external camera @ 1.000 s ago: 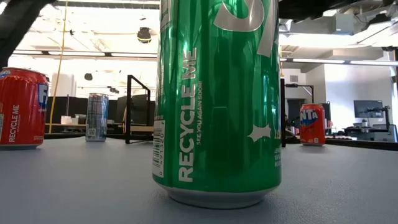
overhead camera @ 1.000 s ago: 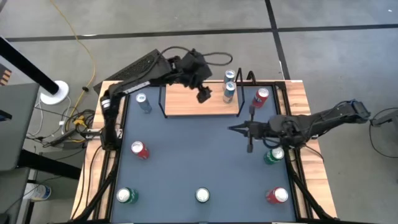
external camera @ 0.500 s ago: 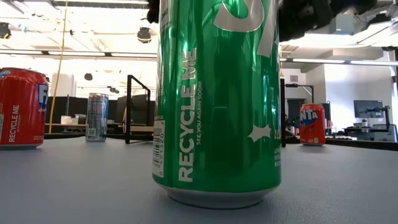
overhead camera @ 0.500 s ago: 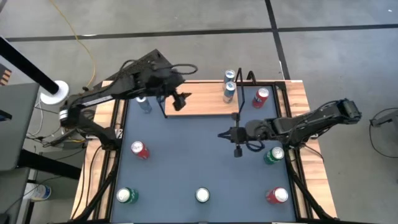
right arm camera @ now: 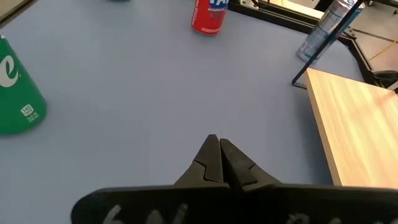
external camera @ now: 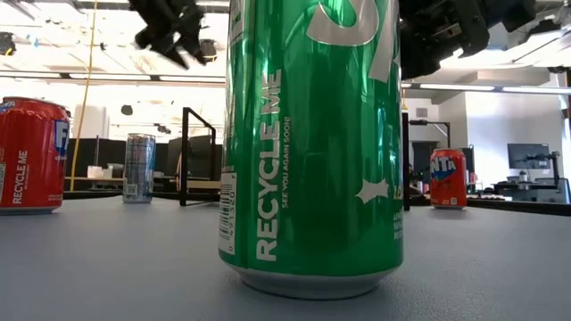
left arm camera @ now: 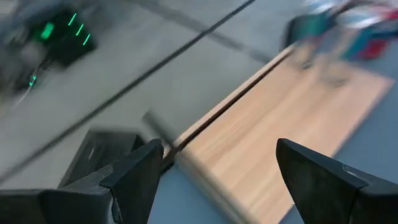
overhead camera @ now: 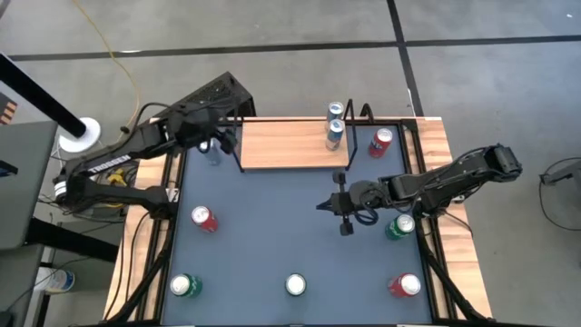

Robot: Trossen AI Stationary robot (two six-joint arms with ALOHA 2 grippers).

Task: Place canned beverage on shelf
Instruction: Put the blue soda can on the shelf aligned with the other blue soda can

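Left gripper (overhead camera: pixel 221 138) withdrawn from shelf (overhead camera: pixel 281 145) toward its left end, fingers spread, nothing held. Two silver cans (overhead camera: pixel 334 127) left standing at shelf's right end. Placement judged done. Right gripper (overhead camera: pixel 344 205) clenched empty, shifted toward table middle.

"RECYCLE ME, SEE YOU AGAIN SOON!" on the green can (external camera: pixel 312 143)

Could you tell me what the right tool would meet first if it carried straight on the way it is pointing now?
Probably nothing soon: the shut right tool points across bare tabletop, between the green can and the shelf. The red can lies slightly aside.
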